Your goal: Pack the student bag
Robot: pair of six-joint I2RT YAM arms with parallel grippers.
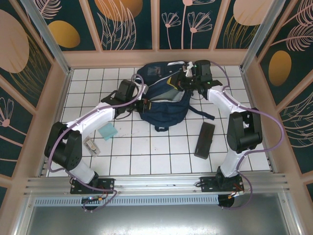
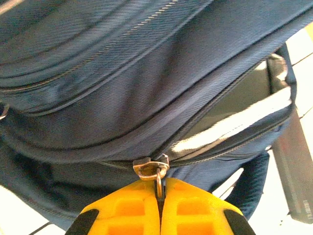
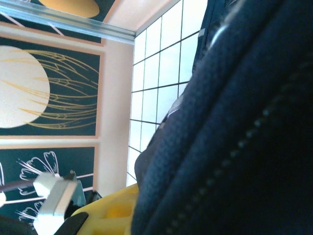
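Observation:
The student bag (image 1: 164, 105), navy blue with white stripes, lies at the back middle of the tiled floor, its main zip partly open. My left gripper (image 1: 143, 105) is at the bag's left side. In the left wrist view its yellow fingers (image 2: 129, 213) are shut on the metal zipper pull (image 2: 159, 182), just below the slider (image 2: 148, 169). To the slider's right the zip gapes onto pale lining (image 2: 230, 125). My right gripper (image 1: 189, 80) grips the bag's upper right edge. In the right wrist view navy fabric (image 3: 230, 147) drapes over one yellow finger (image 3: 110, 210) and hides the jaws.
A long black pencil case (image 1: 204, 139) lies right of the bag, near the right arm. A teal flat item (image 1: 107, 131) and a small pale object (image 1: 90, 145) lie by the left arm. Wooden walls enclose the white tiled floor (image 1: 146, 156).

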